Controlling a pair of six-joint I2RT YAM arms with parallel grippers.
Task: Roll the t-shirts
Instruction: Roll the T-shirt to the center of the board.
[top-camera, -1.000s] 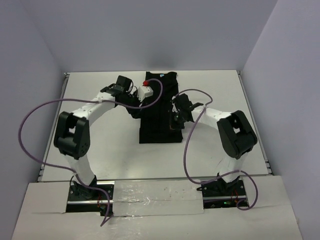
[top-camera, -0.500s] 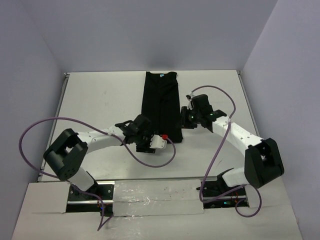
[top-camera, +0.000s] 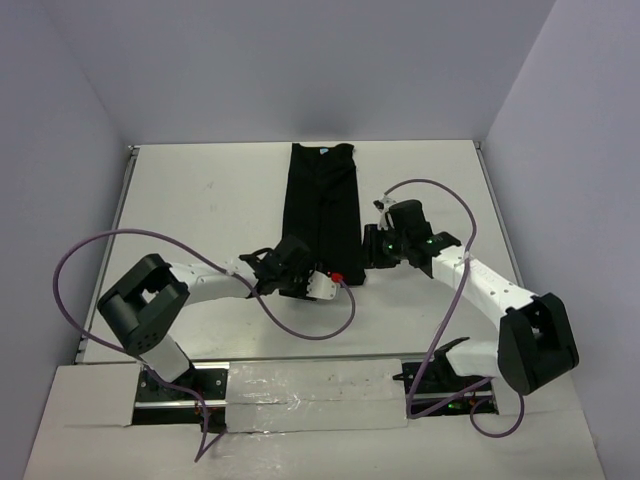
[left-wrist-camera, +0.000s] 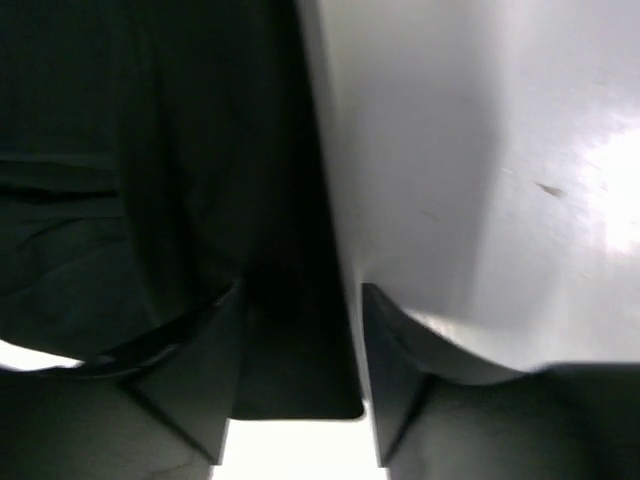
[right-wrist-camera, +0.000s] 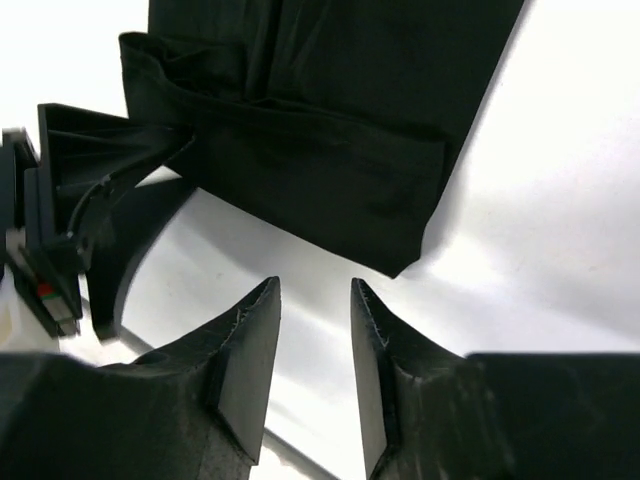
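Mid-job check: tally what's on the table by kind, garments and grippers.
Plain black fabric t-shirt: 1
Two-finger grippers: 2 (left gripper, right gripper)
Total: 3

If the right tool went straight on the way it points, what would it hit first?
Probably the folded near end of the black t-shirt, just ahead of the right tool; depth is unclear.

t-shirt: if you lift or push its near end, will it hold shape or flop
Probably floppy: the t-shirt lies limp in a long folded strip, its near end showing soft creases. Likely light: the layers lie thin. Pushed, it may bunch on the table rather than slide whole.
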